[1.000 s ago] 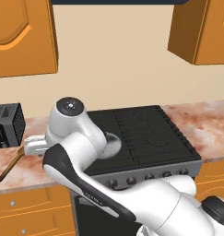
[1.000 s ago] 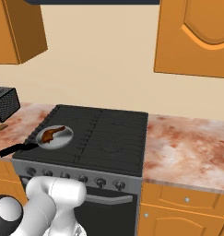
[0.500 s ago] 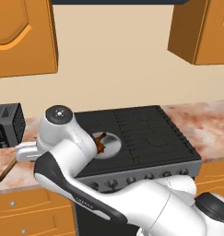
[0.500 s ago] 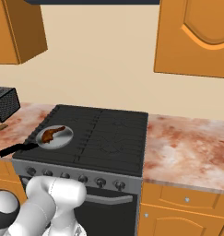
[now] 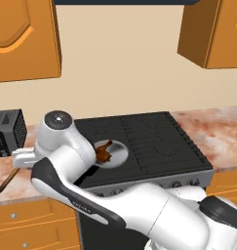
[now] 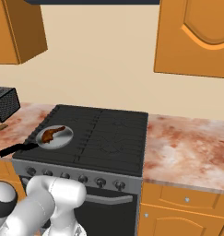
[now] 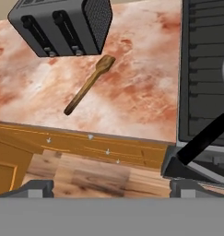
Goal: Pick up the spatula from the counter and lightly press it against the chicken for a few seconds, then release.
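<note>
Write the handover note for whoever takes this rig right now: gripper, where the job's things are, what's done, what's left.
Gripper: open, nothing held, looking down over the counter edge left of the stove.
Spatula: lying flat on the counter, in front of the toaster, untouched.
Chicken: in the pan on the stove's front left burner; the pan handle points toward the counter side.
Done: nothing yet; the spatula is not picked up.
Left: go down to the spatula, grasp it, carry it to the pan, press lightly on the chicken for a few seconds, then release.
</note>
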